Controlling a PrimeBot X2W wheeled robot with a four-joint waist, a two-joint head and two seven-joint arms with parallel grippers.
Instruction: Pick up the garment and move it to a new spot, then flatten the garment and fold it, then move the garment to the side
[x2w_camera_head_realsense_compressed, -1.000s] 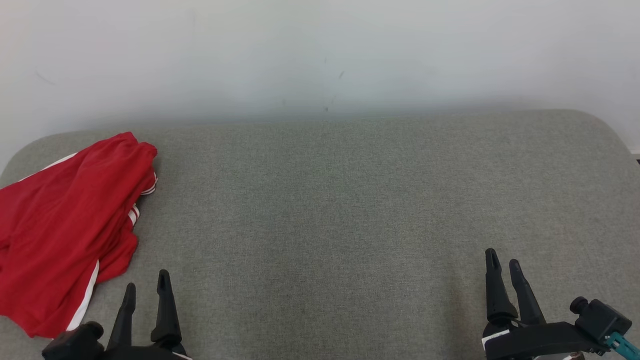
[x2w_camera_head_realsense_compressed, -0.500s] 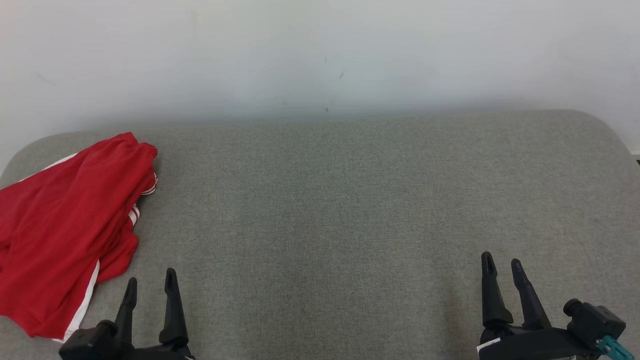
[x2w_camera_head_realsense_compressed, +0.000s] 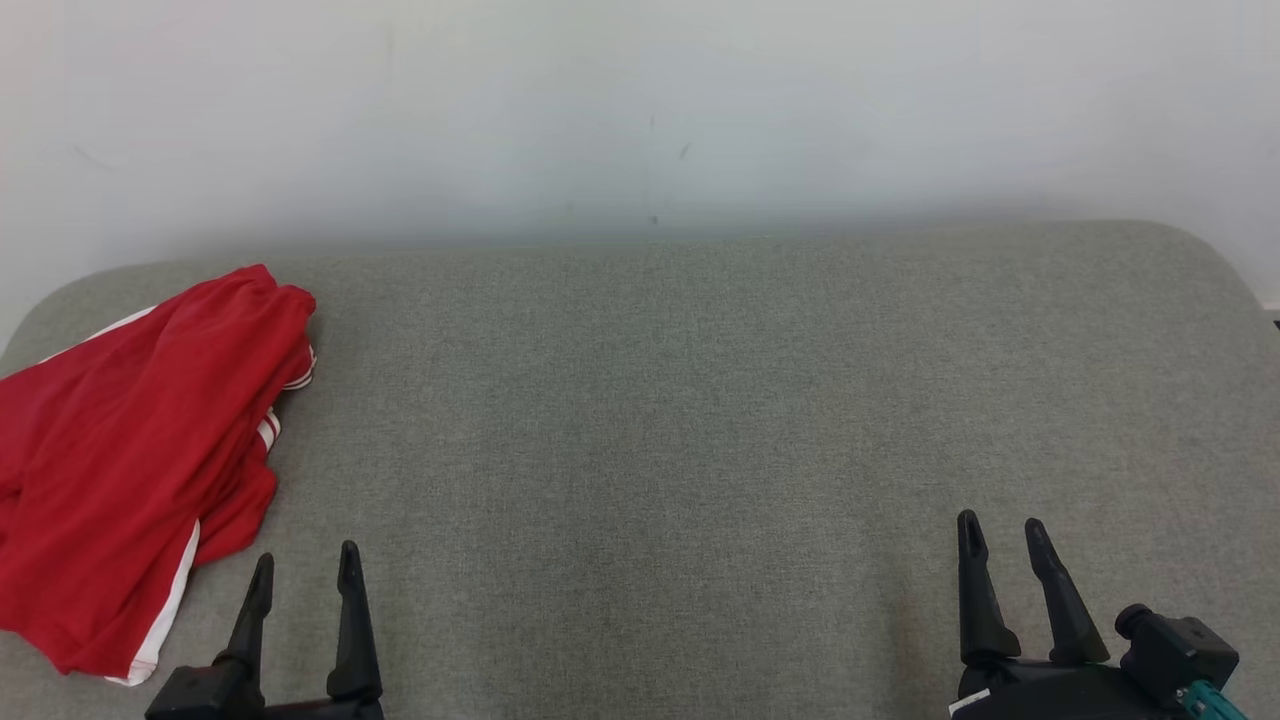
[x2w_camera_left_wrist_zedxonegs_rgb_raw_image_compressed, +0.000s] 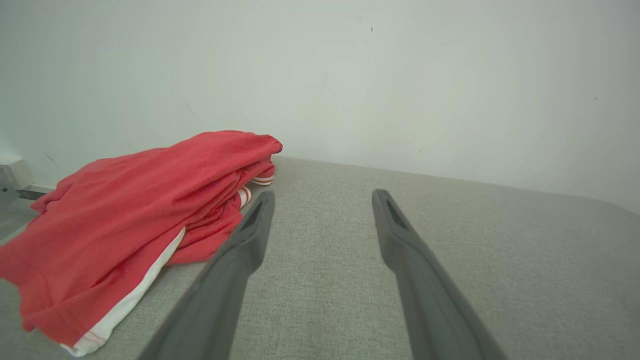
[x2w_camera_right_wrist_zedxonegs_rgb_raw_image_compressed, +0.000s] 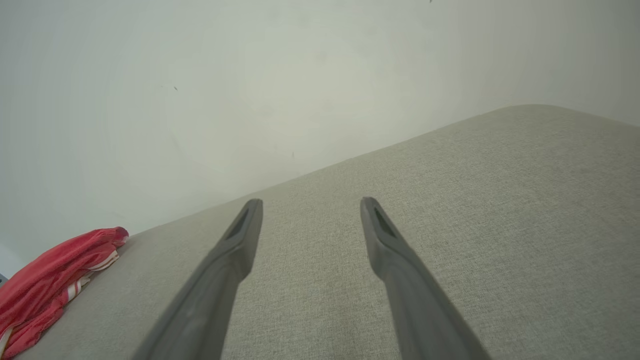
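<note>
Both left gripper (x2w_camera_head_realsense_compressed: 305, 565) and right gripper (x2w_camera_head_realsense_compressed: 1001, 535) stand spread wide, empty, so the red garment (x2w_camera_head_realsense_compressed: 130, 440) lies heaped, unheld, on the grey cushion (x2w_camera_head_realsense_compressed: 650, 420).

Work surface: grey woven-fabric pad (x2w_camera_head_realsense_compressed: 700, 420), matte, fine weave, even tone. Both far corners of the pad are rounded.

Wall (x2w_camera_head_realsense_compressed: 640, 100): plain white, meets the pad's far edge along its whole length. A soft shadow band sits just above that edge.

Small dark specks (x2w_camera_head_realsense_compressed: 683, 150) on the wall, above the middle of the pad's far edge.

Pale boxy fitting (x2w_camera_left_wrist_zedxonegs_rgb_raw_image_compressed: 11, 175) low on the wall, beyond the pad's left end. Detail too unclear to identify.
</note>
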